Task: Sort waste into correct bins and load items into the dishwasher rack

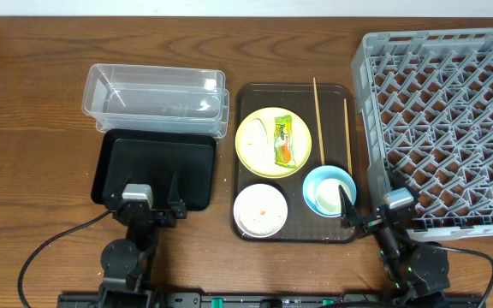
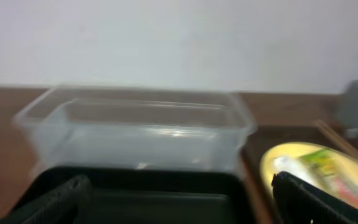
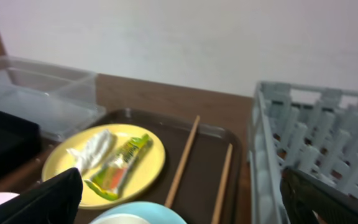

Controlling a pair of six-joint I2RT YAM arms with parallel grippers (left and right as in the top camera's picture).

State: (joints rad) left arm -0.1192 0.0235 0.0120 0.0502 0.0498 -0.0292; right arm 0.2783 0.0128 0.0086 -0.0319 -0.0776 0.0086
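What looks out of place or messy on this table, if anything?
Nothing is spilled or broken. The one oddity: a snack wrapper and a crumpled white scrap lie on the yellow-green plate, where food would go. The chopsticks lie flat on the brown tray, neatly apart.

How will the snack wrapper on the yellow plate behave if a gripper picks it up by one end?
The snack wrapper looks thin and flat, so it is probably light and may flop when lifted by one end. Its printed film surface could slip in a grip. It lies on the smooth plate, so a push would likely slide it.
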